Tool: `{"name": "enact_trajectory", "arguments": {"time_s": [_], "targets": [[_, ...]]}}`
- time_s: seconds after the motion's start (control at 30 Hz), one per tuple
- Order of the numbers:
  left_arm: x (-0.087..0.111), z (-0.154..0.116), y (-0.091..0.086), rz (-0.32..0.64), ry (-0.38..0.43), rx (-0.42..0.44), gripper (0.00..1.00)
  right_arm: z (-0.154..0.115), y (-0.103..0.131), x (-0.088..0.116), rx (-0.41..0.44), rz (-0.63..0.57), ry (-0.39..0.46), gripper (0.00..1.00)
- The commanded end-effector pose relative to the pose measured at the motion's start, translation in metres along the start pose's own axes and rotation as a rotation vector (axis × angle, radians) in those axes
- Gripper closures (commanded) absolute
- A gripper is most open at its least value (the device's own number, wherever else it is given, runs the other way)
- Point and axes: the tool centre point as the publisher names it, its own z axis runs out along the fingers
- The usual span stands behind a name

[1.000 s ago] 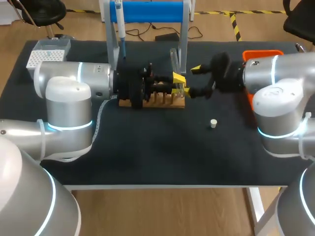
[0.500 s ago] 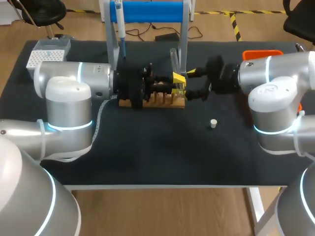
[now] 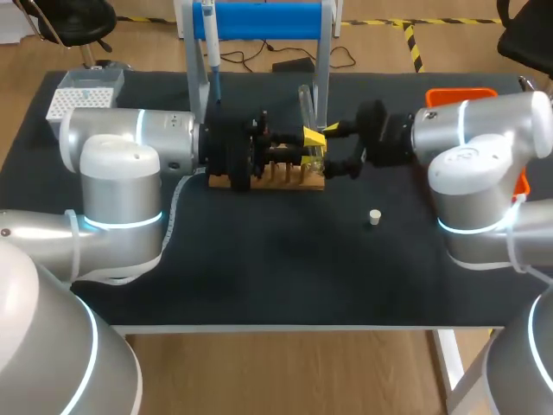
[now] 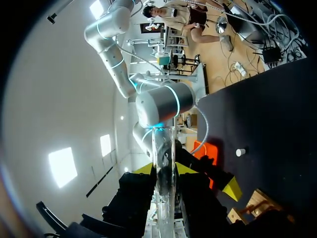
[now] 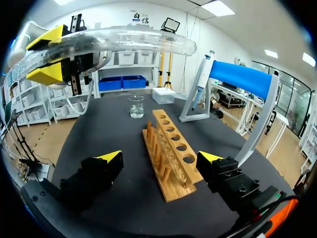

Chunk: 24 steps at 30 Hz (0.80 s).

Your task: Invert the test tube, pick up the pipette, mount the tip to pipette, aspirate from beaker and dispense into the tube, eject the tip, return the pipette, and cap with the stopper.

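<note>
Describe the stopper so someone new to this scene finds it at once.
On the dark table, find the wooden rack near the middle. Nearer the robot and right of the rack lies the stopper, alone on bare cloth: a small pale plug, touching nothing.

My left arm (image 3: 117, 164) and my right arm (image 3: 479, 156) are built alike: fat, rounded links in brushed silver-grey, with paler, whitish caps over the joints. A thin ring of cyan light runs around each joint seam. A flat pale cable (image 3: 175, 207) loops down the left arm's near side, and a similar one trails by the right arm's elbow. Both wrists end in bulky matt black housings. The left gripper (image 3: 313, 138) and the right gripper (image 5: 161, 158) are black too, with blocky fingers. Round screw heads show on the right one, and every finger is finished in a wedge-shaped bright yellow tip.
</note>
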Motion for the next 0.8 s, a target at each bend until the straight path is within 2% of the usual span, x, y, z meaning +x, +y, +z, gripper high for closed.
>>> {"name": "enact_trajectory", "arguments": {"time_s": [0.03,0.53,0.63,0.7,0.73,0.8], "targets": [[0.0,0.001,-0.001,0.002,-0.001,-0.004,1.0,0.003,-0.001,0.0,-0.005,-0.002,-0.006,0.0],[0.0,0.001,-0.001,0.002,-0.001,-0.004,1.0,0.003,-0.001,0.0,-0.005,-0.002,-0.006,0.0],[0.001,-0.008,0.012,-0.144,0.025,-0.071,1.0,0.003,-0.001,0.0,-0.005,-0.002,-0.006,0.0],[-0.002,-0.018,0.02,-0.233,-0.008,-0.121,1.0,0.003,-0.001,0.0,-0.005,-0.002,-0.006,0.0],[-0.005,-0.022,0.025,-0.256,-0.007,-0.126,1.0,0.003,-0.001,0.0,-0.005,-0.002,-0.006,0.0],[-0.012,-0.031,0.033,-0.302,-0.061,-0.134,1.0,0.003,-0.001,0.0,-0.005,-0.002,-0.006,0.0]]}}
